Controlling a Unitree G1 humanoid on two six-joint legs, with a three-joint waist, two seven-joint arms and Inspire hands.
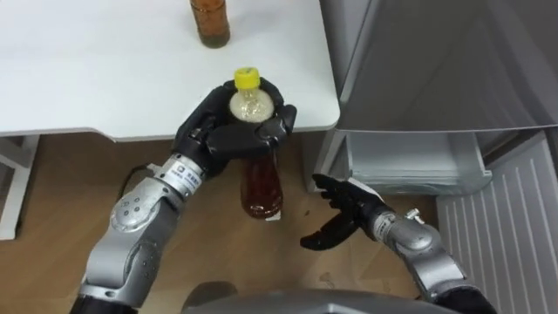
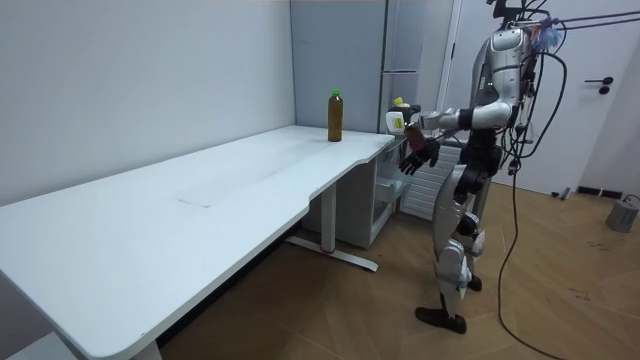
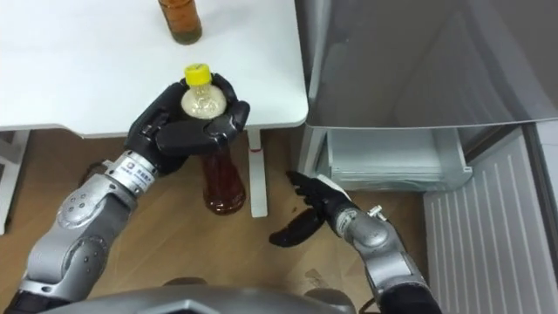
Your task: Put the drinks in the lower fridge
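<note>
Left hand (image 1: 228, 131) is wrapped round the upper part of a bottle (image 1: 261, 187). The yellow cap (image 1: 248, 78) pokes out on top and the amber body hangs below the fingers. The bottle is roughly upright, in the air just off the table (image 1: 87, 78) edge, over the floor. A second bottle (image 1: 210, 22) stands on the table at 12 o'clock from the held one, well apart. Right hand (image 1: 344, 214) is at 4 o'clock of the held bottle and lower, fingers spread and loose, holding nothing. The fridge (image 1: 436, 61) is at 2 o'clock, with its lower part open and a pale drawer (image 1: 410, 161) at 3 o'clock. In the room view the robot stands at the table's end, beside the fridge.

Step, my read: pass the held bottle to the right hand.
- The grip is high, so the body may swing. Move slow toward the right hand and keep it upright.
- After the pass, clear the table corner first, then drop low before going in, base first.
- Bring the right hand in under the bottle to take it.
- Can't tell if the drawer takes a standing bottle.
- Let go only when the right hand has it.
</note>
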